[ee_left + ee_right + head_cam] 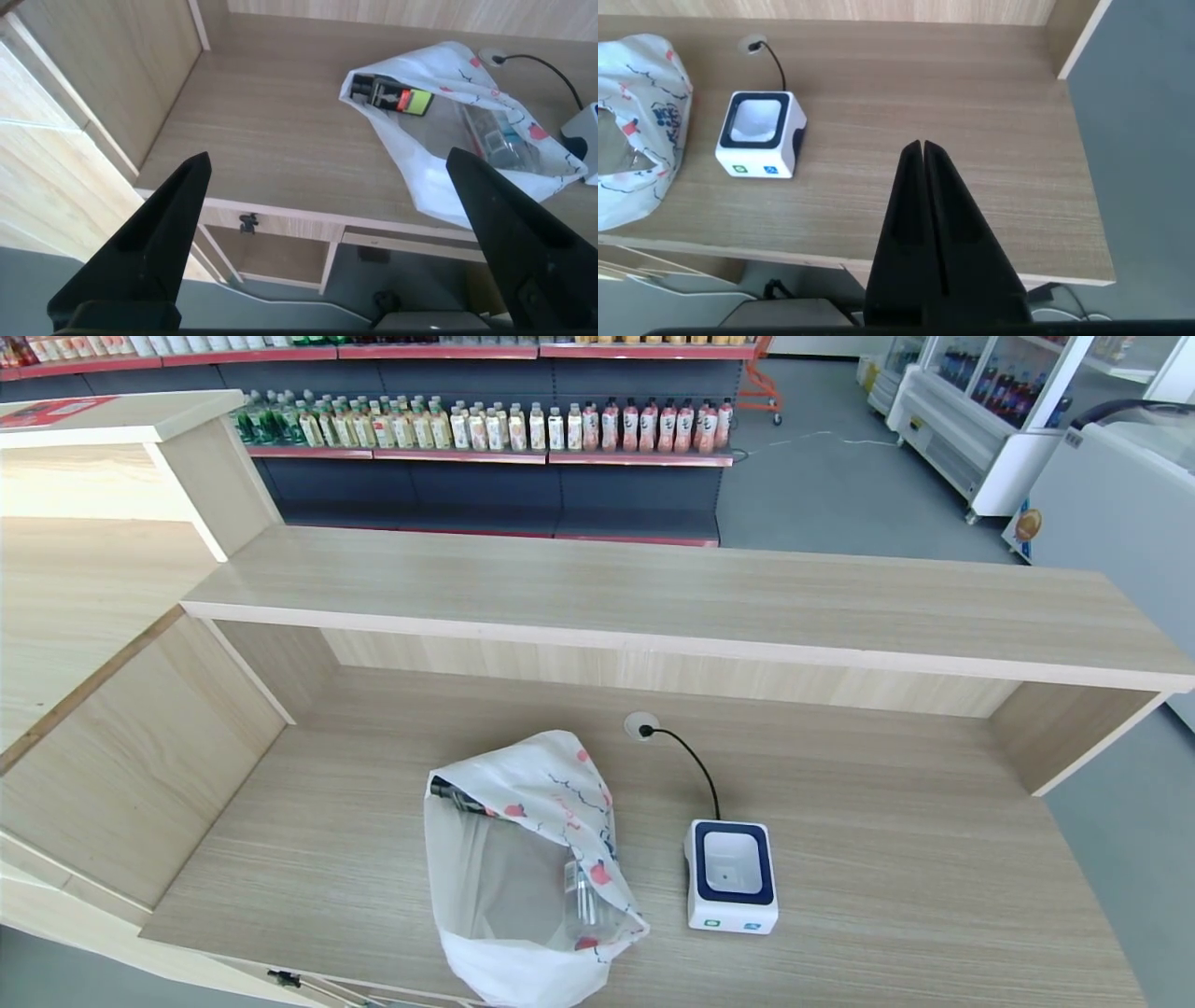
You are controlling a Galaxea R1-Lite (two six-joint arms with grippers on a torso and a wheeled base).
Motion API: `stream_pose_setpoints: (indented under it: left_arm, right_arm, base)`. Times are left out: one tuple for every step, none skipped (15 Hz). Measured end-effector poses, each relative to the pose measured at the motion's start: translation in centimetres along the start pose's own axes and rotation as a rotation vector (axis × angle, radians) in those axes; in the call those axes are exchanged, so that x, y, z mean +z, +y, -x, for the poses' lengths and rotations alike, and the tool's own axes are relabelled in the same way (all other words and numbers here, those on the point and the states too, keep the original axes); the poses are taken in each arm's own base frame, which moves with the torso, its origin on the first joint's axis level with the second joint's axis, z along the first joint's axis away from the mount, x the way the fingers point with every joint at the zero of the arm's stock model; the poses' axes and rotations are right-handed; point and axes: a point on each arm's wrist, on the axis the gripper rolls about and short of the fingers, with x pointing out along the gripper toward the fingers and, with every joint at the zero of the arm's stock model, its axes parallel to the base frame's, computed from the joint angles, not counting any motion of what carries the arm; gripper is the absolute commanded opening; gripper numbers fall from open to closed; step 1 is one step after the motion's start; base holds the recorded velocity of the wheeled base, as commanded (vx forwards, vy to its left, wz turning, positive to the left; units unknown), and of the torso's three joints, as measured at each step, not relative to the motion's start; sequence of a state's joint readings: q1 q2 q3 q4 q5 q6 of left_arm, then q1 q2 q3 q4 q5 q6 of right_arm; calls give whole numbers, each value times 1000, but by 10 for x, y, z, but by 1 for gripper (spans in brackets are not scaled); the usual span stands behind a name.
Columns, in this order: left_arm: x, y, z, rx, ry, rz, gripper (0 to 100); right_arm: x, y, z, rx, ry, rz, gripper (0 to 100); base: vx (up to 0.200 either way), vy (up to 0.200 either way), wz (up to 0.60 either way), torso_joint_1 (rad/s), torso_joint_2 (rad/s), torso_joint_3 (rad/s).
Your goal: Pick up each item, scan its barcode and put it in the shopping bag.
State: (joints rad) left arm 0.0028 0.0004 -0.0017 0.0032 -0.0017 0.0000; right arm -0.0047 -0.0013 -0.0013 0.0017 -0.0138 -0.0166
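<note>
A white shopping bag (532, 859) with a red and blue print lies open on the wooden counter, left of the white and blue barcode scanner (731, 875). Inside the bag are a dark item (392, 94) with a yellow-green label, near its mouth, and a clear bottle (583, 896). My left gripper (327, 161) is open and holds nothing, hanging over the counter's near left edge, short of the bag (448, 121). My right gripper (922, 147) is shut on nothing, above the bare counter to the right of the scanner (758, 133).
A black cable (695, 765) runs from the scanner to a hole in the counter. A raised wooden ledge (653, 597) borders the far side, and side panels close in both ends. Bare wood lies right of the scanner. Drink shelves (485, 429) stand beyond.
</note>
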Motion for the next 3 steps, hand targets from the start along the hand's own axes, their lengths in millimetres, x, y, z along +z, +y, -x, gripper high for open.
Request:
stream_pose_setpoints:
  left_arm:
    - [0,0,0,0,0,0,100]
    - [0,0,0,0,0,0,100]
    - [0,0,0,0,0,0,100]
  right_arm:
    - [0,0,0,0,0,0,0]
    - [0,0,0,0,0,0,0]
    - [0,0,0,0,0,0,0]
  base:
    - [0,0,0,0,0,0]
    - [0,0,0,0,0,0]
    - [0,0,0,0,0,0]
